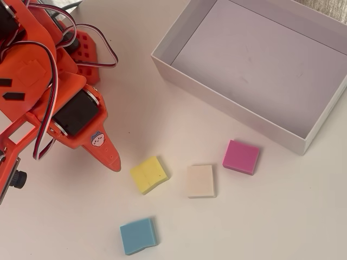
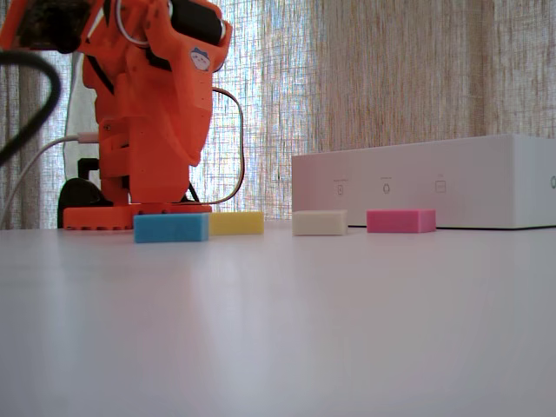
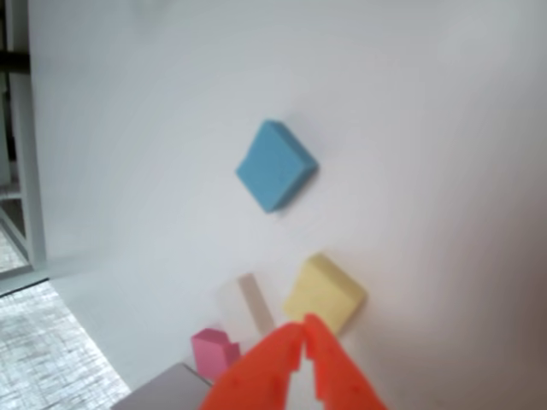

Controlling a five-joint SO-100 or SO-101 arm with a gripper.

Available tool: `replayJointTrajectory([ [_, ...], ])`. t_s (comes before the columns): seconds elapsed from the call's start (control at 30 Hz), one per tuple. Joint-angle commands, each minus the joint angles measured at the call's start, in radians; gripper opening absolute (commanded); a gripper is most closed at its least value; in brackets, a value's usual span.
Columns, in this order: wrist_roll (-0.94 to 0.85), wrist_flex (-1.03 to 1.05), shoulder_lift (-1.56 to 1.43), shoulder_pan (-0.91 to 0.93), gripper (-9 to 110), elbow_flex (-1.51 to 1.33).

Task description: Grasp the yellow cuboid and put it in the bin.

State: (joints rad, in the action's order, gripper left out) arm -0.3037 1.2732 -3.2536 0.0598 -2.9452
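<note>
In the overhead view the orange arm (image 1: 49,81) is seen at the left side of the white table (image 1: 260,216), and its gripper (image 1: 113,161) is pointed down and to the right, toward the yellow cuboid (image 1: 149,174). The tip is just beside the cuboid but a small gap of table is seen between them, so no touching is shown. In the wrist view the two orange fingers (image 3: 329,367) are pressed together at their tips, with nothing held between them; the gripper (image 3: 304,323) is closed and empty. The yellow cuboid (image 3: 325,294) is seen there just past the fingertips.

The yellow cuboid is lying flat on the table, outside the bin (image 1: 227,97). To its right in the overhead view a cream block (image 1: 200,181) is placed, and further right a pink block (image 1: 241,157), which is near the front wall of the bin but apart from it. A light-blue block (image 1: 139,236) is lying below the yellow cuboid in this view, well apart from the bin. The bin is a white box with low walls, and its floor is pale grey.

In the fixed view the four blocks are seen in a row on the table: the light-blue block (image 2: 171,228), the yellow cuboid (image 2: 236,223), the cream block (image 2: 320,222) and the pink block (image 2: 400,221). The bin (image 2: 426,182) is standing behind them at the right, and a curtain (image 2: 373,78) is seen far behind.
</note>
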Motion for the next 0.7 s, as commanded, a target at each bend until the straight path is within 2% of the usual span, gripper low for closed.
replayJointTrajectory([
  [0.0,-0.029,-0.092,0.123,-0.002,-5,0.107],
  [0.2,-0.014,-0.153,0.423,-0.04,12,0.511],
  [0.37,0.012,-0.178,0.607,-0.098,15,0.79],
  [0.53,0.089,-0.025,0.767,-0.118,15,1.16],
  [0.67,0.245,0.235,0.884,-0.16,16,1.473],
])
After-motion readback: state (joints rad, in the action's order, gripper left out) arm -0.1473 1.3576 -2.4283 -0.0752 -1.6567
